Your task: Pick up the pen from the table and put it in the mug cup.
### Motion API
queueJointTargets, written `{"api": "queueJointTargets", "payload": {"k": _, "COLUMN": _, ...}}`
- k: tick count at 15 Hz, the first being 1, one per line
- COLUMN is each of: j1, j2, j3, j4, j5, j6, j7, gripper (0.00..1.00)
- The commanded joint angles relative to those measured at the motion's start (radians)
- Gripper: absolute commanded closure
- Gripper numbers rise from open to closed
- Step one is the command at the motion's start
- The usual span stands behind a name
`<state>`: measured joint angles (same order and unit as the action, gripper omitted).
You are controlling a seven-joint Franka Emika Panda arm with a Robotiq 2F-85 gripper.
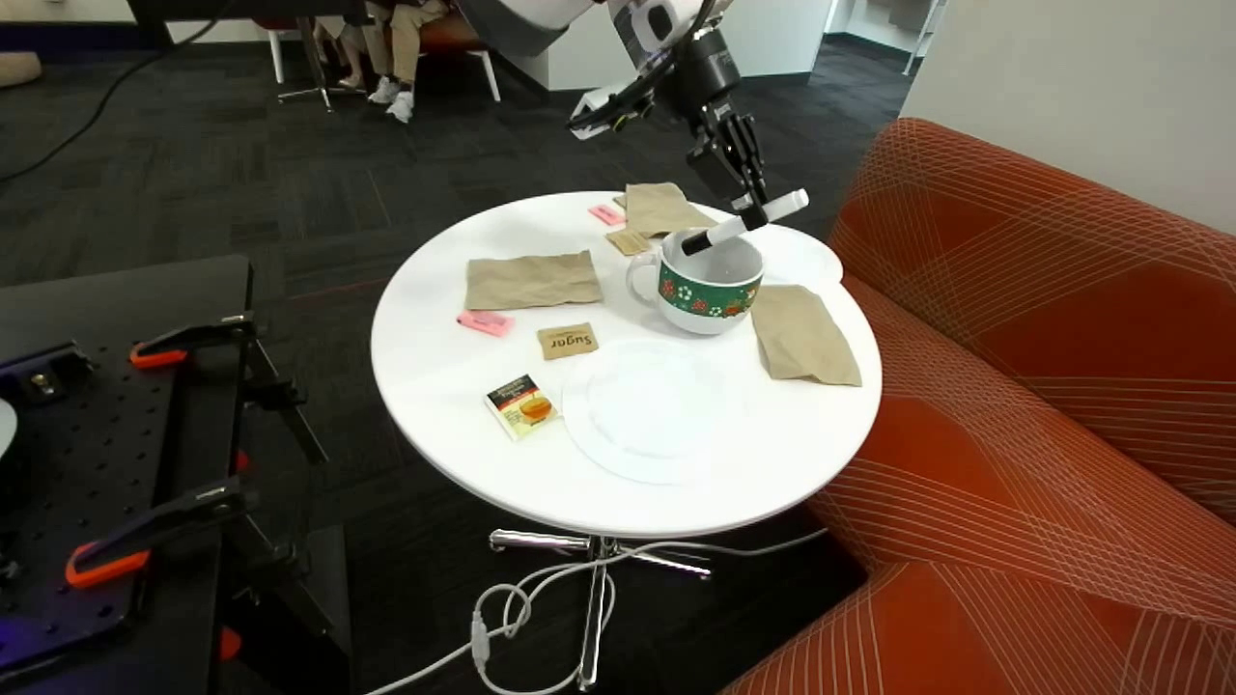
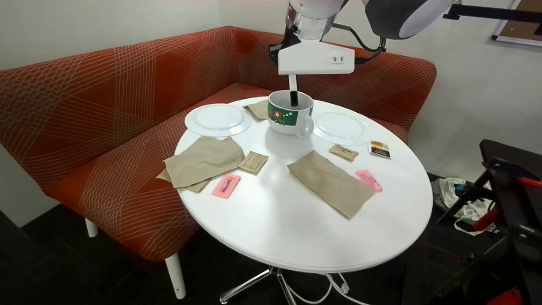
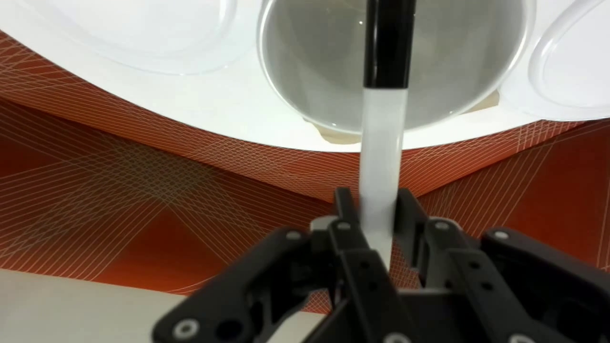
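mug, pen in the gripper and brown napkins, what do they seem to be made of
Mug: probably glazed ceramic, glossy, judging by the small bright glints inside it in the wrist view.
Pen: likely plastic; the black end looks shiny, the white barrel smooth with a softer sheen.
Brown napkins: most likely paper, matte, with creases and layered folded edges.

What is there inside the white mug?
The wrist view shows only grey surface inside the mug; the pen hides a strip of it. The pen's black end reaches inside.
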<state>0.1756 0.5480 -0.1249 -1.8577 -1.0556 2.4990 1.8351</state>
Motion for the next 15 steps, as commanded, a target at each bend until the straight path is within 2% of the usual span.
{"api": "queueJointTargets", "payload": {"k": 1, "j1": -0.003, "j2": 0.025, "j3": 0.015, "j4": 0.055, "j5": 0.004, "j6": -0.047, "j7": 0.009, "gripper": 0.41}}
{"api": "queueJointTargets", "payload": {"k": 5, "j1": -0.005, "j2": 0.033, "j3": 0.016, "j4": 0.077, "j5": 0.005, "j6": -0.056, "j7": 0.007, "gripper": 0.10}}
{"api": "queueJointTargets", "payload": {"k": 7, "j1": -0.005, "j2": 0.034, "j3": 0.017, "j4": 0.082, "j5": 0.005, "j6": -0.059, "j7": 0.007, "gripper": 0.00}}
{"api": "queueJointTargets", "payload": {"k": 15, "j1": -0.011, "j2": 0.026, "j3": 0.021, "j4": 0.061, "j5": -0.004, "j6": -0.032, "j7": 0.000, "gripper": 0.00}}
